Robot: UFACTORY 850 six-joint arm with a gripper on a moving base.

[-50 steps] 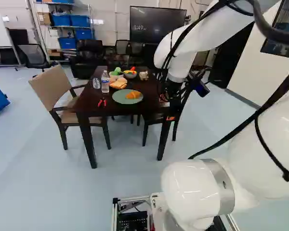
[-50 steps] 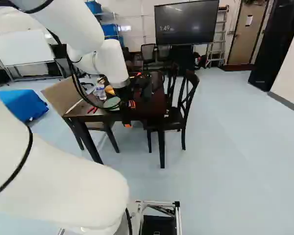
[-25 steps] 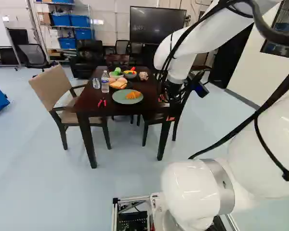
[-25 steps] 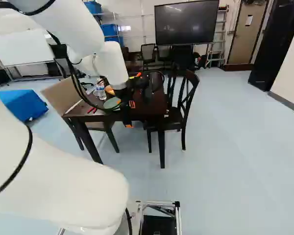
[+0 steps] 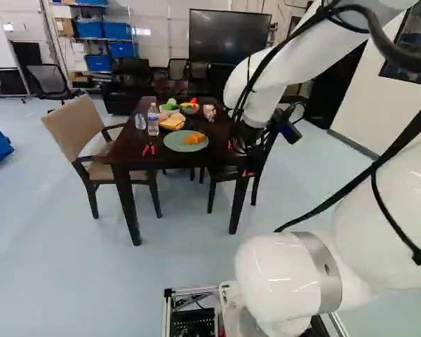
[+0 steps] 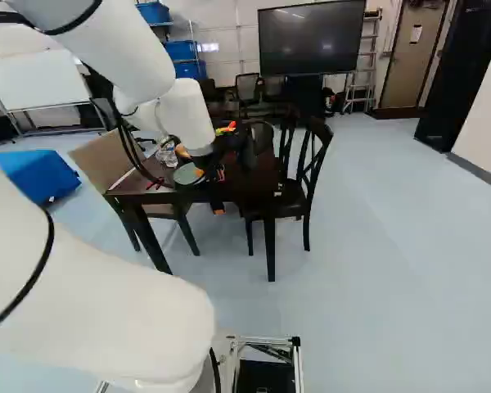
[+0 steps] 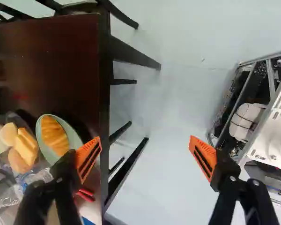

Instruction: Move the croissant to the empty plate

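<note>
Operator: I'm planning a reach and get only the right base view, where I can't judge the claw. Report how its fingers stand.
Observer: The wrist view shows the claw open, its two fingers wide apart with nothing gripped.

Operator: Tell me where the croissant is against them.

Observer: In the wrist view the croissant, on the green plate, shows outside the gap, past the finger nearer the table.

Operator: Then check the dish next to that plate for me.

Observer: It's taken: in the wrist view bread slices lie on that dark dish.
</note>
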